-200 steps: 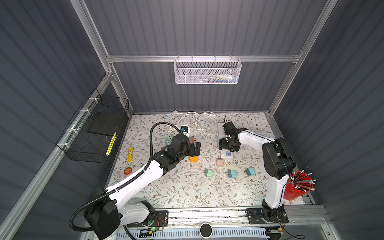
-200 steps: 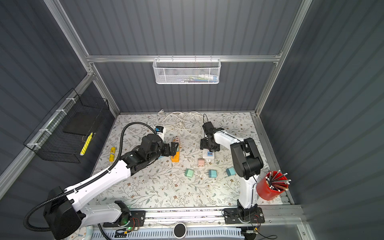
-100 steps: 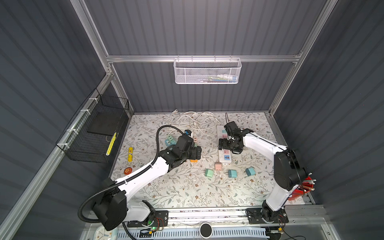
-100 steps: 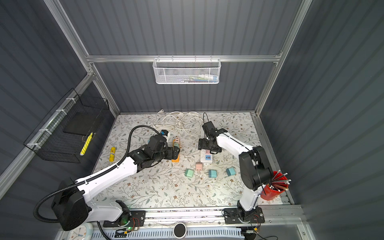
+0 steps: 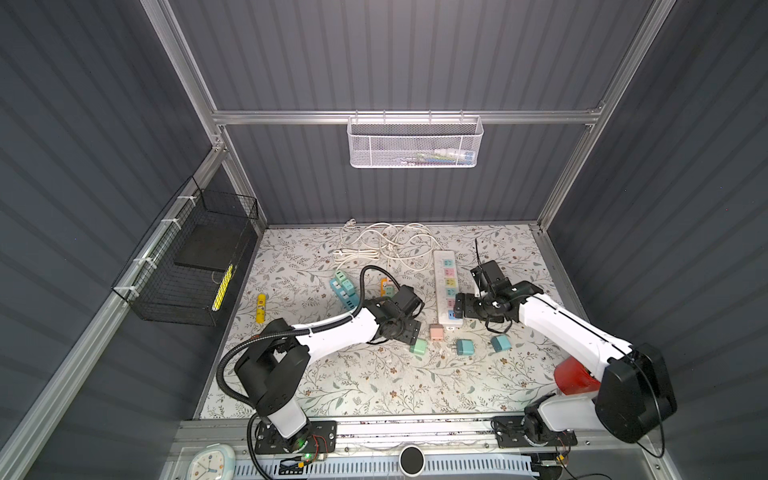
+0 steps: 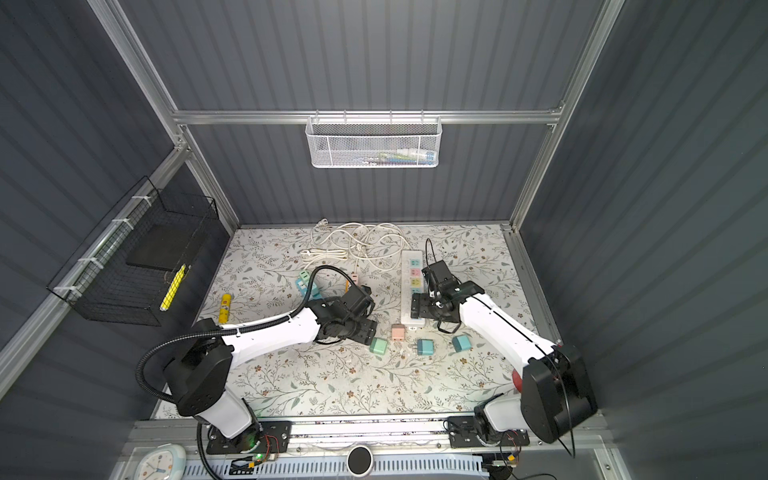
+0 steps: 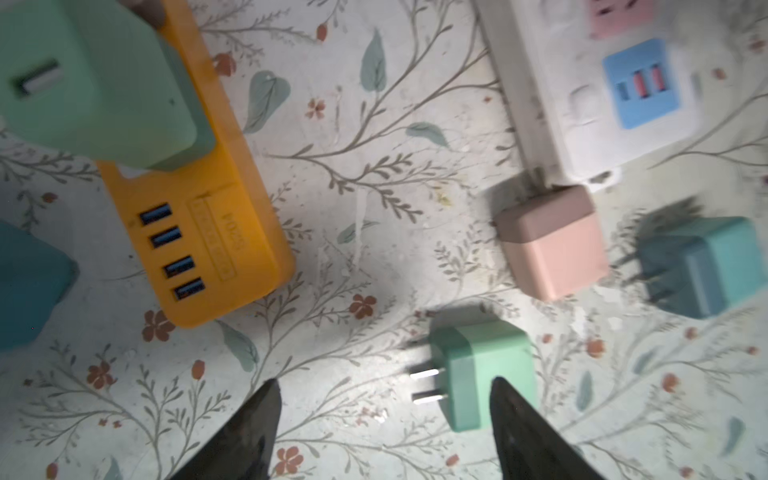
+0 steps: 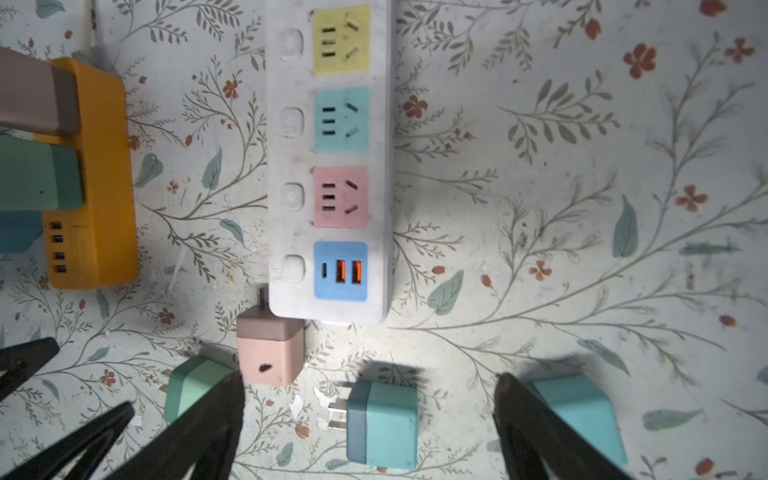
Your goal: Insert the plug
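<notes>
1. The left end effector (image 5: 409,330) had left the orange USB power strip (image 7: 199,232) and come toward the front of the worktop (image 5: 374,386). It sat by the mint-green plug (image 7: 484,374), fingers (image 7: 253,432) apart and gripping nothing.
2. That plug lay on its side with its prongs free, just beside one finger.
3. The right end effector (image 8: 370,376) had shifted along the white power strip (image 8: 328,166) to its USB end. Its jaws were wide and empty, and a teal plug (image 8: 382,424) lay on the worktop, seen between them.
4. The right arm, stretched out low a second before, had folded up.
5. The pink plug (image 8: 270,353) touched the strip's end; the mint-green and teal plugs had not moved.
</notes>
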